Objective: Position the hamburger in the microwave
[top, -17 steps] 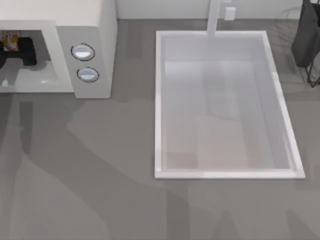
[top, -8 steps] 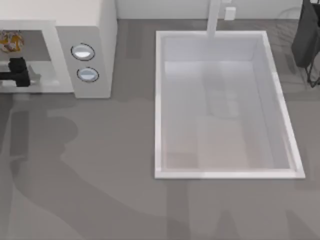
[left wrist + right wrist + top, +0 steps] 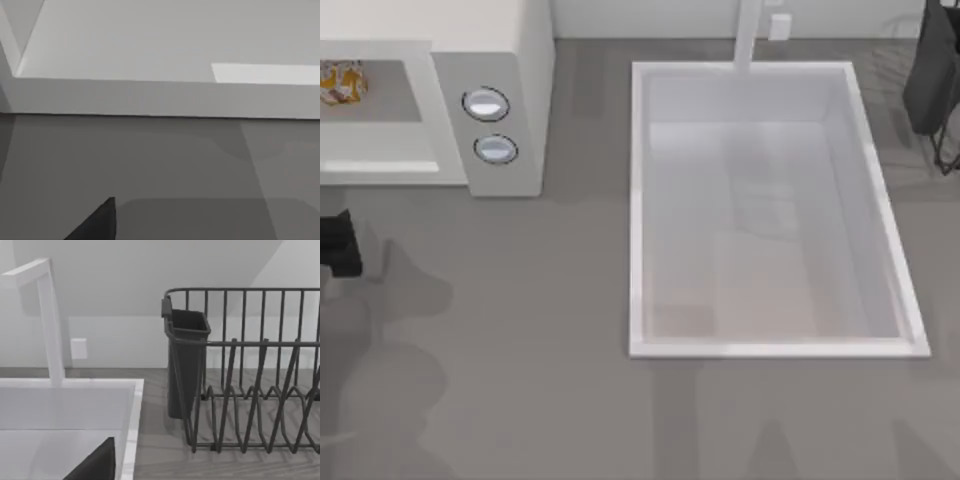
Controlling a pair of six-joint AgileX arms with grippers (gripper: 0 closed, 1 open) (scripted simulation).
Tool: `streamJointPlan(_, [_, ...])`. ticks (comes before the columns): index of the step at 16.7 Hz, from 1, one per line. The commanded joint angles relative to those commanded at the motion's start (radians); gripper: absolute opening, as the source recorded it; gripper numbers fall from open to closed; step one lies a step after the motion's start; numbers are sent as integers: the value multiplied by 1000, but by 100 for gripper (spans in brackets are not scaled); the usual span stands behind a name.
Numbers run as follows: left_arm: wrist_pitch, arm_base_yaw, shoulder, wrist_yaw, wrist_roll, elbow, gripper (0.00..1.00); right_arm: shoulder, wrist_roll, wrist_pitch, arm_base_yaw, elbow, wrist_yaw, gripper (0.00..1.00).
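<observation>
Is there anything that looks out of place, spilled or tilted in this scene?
Nothing stands out. The hamburger sits inside the microwave cavity, at the top view's left edge. The left gripper is over the table in front of the microwave. The sink holds nothing, and the dish rack stands upright.

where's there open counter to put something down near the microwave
Bare counter spreads in front of the microwave across to the sink, and along the near edge below the sink. The left gripper takes the far-left edge; the hamburger sits inside the cavity.

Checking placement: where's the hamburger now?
Top view, far left: the hamburger sits inside the microwave cavity, left of the dials.
</observation>
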Motion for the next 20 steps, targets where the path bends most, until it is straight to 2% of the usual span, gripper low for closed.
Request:
streamJointPlan(3, [57,23,-58,10,16,-76,100,0,0,0,0,0,0,100])
streamJointPlan(11, [31,21,-93,10,12,-62,100,0,0,0,0,0,0,100])
streamJointPlan(15, [-96,17,-213,9,15,-25,100,0,0,0,0,0,0,100])
streamJointPlan(20, [-362,18,-365,6,10,7,100,0,0,0,0,0,0,100])
